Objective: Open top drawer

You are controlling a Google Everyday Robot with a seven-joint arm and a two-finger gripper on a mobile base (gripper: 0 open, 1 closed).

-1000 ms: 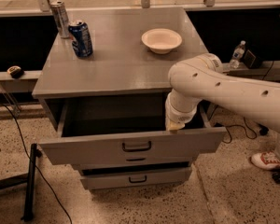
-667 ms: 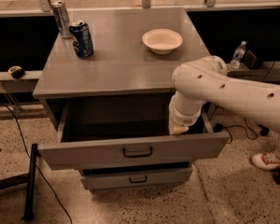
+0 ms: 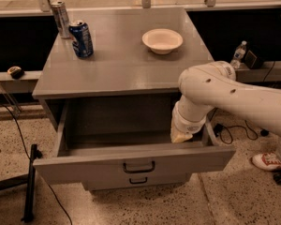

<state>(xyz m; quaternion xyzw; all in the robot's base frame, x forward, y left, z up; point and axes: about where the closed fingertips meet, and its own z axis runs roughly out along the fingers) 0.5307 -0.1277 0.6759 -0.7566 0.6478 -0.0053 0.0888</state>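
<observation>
One camera looks steeply down from the front, fairly near, onto the bench (image 3: pixel 126 64), with the claw (image 3: pixel 180 135) at right inside the top drawer (image 3: pixel 84 165).

Readable text, brands, numbers, signs: none are showing.

- Blue can (image 3: pixel 81 39), standing on the desk (image 3: pixel 126 64) at rear left: its printing is showing only as pale patches, and no letters can be made out.
- Silver can (image 3: pixel 61 18), standing just behind the blue can: no wording is coming through.
- Bottle (image 3: pixel 238 55), standing on the ledge right of the desk: its label is too small to read.
- Top drawer (image 3: pixel 107 161), standing pulled out: its grey front is showing no readable mark.
- Gripper (image 3: pixel 181 134), sitting inside the top drawer at its right end: no lettering is showing on it.
</observation>
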